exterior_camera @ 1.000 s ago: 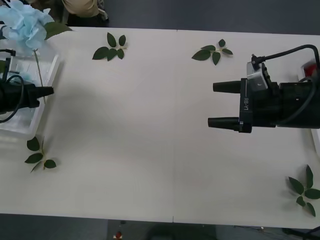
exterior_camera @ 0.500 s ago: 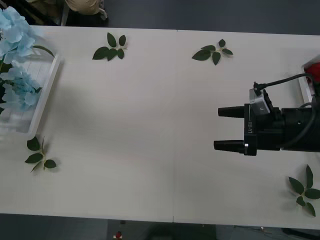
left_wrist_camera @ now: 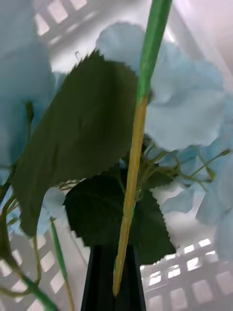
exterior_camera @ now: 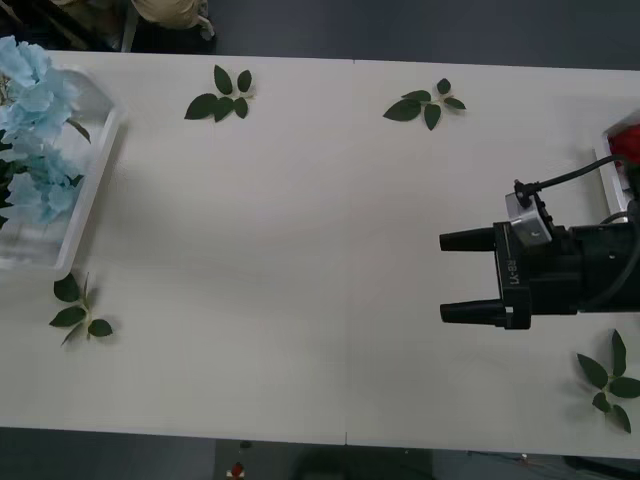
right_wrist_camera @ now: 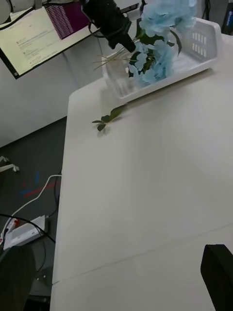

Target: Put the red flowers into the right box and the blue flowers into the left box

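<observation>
The left gripper [left_wrist_camera: 112, 279] pinches a thin stem of the blue flowers [exterior_camera: 35, 140], which runs lengthwise out from its black fingers. The blooms lie in the left box [exterior_camera: 90, 170] at 9 o'clock on the table [exterior_camera: 300, 250]. The right gripper [exterior_camera: 462, 276], at 3 o'clock, stands wide open and empty, marked "RB-Y1".

Pale blue against white

The blue flowers [exterior_camera: 35, 140] are sky-blue with dark green leaves; the left box [exterior_camera: 95, 170] is white; the tabletop [exterior_camera: 300, 260] is cream.
</observation>
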Controlling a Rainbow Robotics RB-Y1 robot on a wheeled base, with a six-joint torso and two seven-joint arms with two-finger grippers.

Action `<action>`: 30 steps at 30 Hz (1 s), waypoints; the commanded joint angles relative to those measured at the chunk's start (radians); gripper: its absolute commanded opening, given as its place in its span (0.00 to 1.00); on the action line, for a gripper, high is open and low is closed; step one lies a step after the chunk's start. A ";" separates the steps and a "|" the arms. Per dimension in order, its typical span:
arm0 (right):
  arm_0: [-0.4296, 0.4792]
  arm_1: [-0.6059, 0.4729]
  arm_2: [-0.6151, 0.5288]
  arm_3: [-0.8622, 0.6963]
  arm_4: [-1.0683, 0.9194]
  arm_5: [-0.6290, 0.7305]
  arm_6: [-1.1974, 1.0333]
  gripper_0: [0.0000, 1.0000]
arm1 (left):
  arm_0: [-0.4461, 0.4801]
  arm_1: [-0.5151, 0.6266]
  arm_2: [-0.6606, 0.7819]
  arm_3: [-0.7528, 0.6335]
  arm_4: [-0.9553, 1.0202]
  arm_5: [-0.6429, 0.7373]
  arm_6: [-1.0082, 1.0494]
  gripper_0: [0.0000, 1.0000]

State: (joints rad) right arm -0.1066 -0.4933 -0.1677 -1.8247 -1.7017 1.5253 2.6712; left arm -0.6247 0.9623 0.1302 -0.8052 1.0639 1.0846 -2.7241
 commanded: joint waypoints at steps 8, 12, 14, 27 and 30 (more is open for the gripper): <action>-0.008 -0.007 -0.004 -0.038 -0.006 0.006 0.034 1.00 | -0.079 0.030 0.149 -0.008 -0.249 -0.005 0.019 0.00; -0.012 -0.005 -0.006 -0.038 -0.007 0.015 0.034 1.00 | -0.090 0.024 0.104 -0.008 -0.309 -0.005 0.110 0.00; -0.012 -0.004 -0.007 -0.038 -0.007 0.023 0.034 1.00 | -0.090 0.021 0.077 -0.008 -0.315 -0.006 0.153 0.00; -0.012 0.007 -0.010 -0.038 0.010 0.026 0.034 1.00 | -0.062 -0.063 0.043 -0.006 -0.535 0.015 0.426 0.00; -0.010 0.012 -0.010 -0.034 0.010 0.026 0.034 1.00 | -0.061 -0.071 0.043 -0.006 -0.548 0.020 0.428 0.01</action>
State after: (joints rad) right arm -0.1066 -0.4930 -0.1692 -1.8248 -1.6955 1.5498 2.6712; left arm -0.6900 0.8699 0.1729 -0.8030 0.5374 1.0978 -2.3283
